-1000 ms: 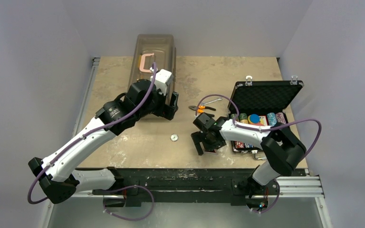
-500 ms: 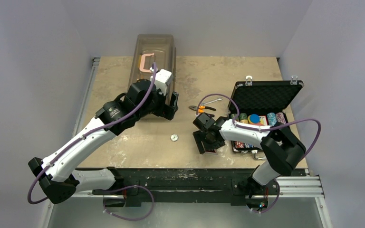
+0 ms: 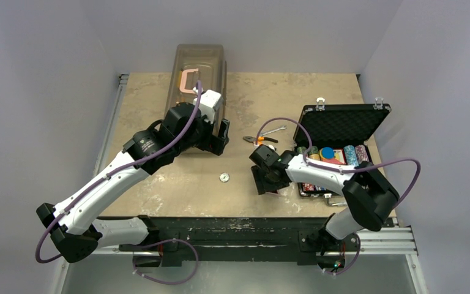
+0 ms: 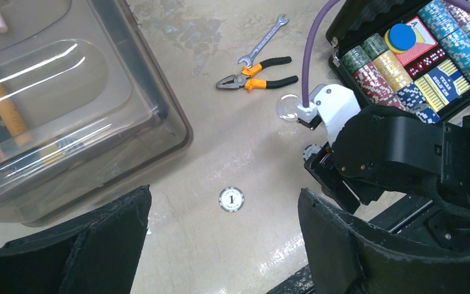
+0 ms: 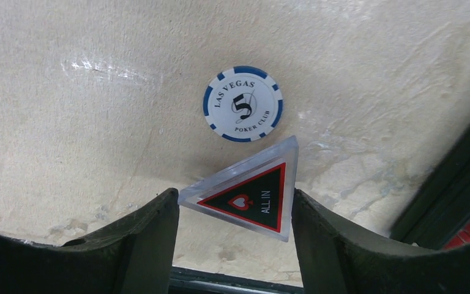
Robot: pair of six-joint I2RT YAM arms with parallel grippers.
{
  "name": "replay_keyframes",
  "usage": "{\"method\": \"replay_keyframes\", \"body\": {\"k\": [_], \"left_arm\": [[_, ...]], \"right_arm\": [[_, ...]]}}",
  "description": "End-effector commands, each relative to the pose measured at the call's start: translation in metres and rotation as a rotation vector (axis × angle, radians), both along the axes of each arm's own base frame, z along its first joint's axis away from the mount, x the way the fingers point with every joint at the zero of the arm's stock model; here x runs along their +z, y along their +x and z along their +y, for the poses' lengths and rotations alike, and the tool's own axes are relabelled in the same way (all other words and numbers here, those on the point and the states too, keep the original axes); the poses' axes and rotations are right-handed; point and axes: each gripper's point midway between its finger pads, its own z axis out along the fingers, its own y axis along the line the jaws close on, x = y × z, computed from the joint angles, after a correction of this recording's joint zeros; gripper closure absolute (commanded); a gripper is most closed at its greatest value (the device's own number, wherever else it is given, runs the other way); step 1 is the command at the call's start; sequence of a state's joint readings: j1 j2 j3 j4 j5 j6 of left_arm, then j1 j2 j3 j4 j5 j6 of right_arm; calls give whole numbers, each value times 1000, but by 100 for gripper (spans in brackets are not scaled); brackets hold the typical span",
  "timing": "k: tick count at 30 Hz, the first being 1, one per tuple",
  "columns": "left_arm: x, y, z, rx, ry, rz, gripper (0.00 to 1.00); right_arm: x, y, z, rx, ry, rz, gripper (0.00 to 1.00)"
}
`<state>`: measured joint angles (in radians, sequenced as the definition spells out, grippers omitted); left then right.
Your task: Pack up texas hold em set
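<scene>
1 triangle token (image 5: pixel 245 196) between end effector (image 5: pixel 232 236) fingers.

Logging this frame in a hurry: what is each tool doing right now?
Left tool: open, holding nothing.
Right tool: closed on the ALL IN triangle token.

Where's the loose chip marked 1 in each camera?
Top external: chip marked 1, mid-table between the arms.
Left wrist: lower centre, between the open left fingers.
Right wrist: absent; only a 5 chip and the gripped ALL IN triangle.
Shared landmark: orange-handled pliers, beyond it.
</scene>
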<state>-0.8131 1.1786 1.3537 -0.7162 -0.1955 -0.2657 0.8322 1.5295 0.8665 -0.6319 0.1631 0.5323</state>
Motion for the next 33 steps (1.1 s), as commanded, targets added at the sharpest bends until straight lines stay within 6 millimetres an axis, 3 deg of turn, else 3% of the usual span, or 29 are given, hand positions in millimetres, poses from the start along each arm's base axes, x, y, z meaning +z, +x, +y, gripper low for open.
{"method": "replay_keyframes", "body": {"k": [1,4,7,9,12,15,18,22,26,33], "left_arm": [[21,0,2,-5,-27,-55,13],[22,-1,2,-7,-31,-55,14],[24,-3,1,-12,-40,-56,14],[25,-4,1,-15,-44,-55,14],[26,-4,1,-16,-49,-56,14],[27,-6,2,-17,-52,-59,14],[30,-7,2,-18,-57,-62,14],[31,-9,1,-26,-62,-62,14],[32,-10,1,-28,-63,-63,14],[36,-12,2,-32,-72,-72,13]], "right_arm": [[34,20,5,-87,44,-126,65],[61,31,-1,-134,75,-224,69],[91,44,-19,-223,74,-336,74],[104,51,-40,-318,77,-385,79],[111,62,-89,-535,118,-389,90],[111,65,-140,-734,136,-393,97],[109,60,-185,-932,98,-401,97],[91,52,-225,-1144,86,-308,100],[68,45,-243,-1285,116,-183,100],[60,51,-252,-1448,219,-219,95]]}}
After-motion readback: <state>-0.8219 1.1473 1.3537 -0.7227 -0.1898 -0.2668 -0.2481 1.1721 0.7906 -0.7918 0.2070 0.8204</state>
